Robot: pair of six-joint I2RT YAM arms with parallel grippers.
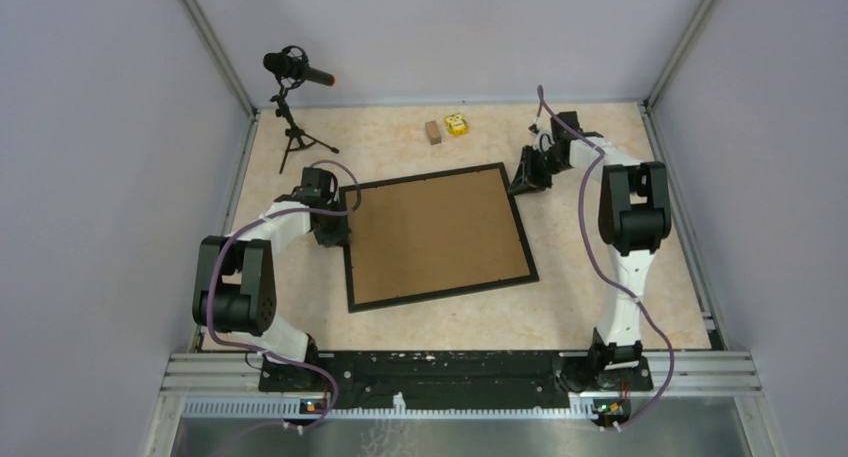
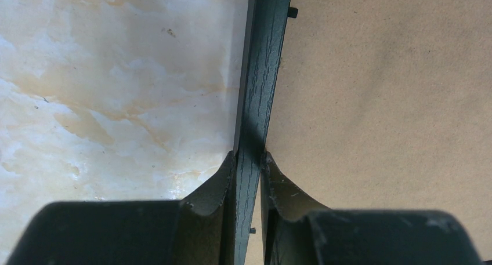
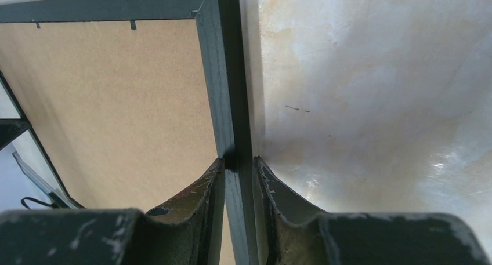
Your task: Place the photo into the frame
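Top external view shows the frame at the middle of the counter, brown backing board up, left claw clamped on its left rail, right claw clamped on its right rail near the far corner.

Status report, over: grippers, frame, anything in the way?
Left gripper shut on frame, left rail. Right gripper shut on right rail, near far corner. Backing board fills frame, photo not visible. Brown block and yellow block beyond, clear of it.

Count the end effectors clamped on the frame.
2. The left end effector grips the left rail of the frame; the right end effector grips its right rail, near the far corner. Neither is hidden.
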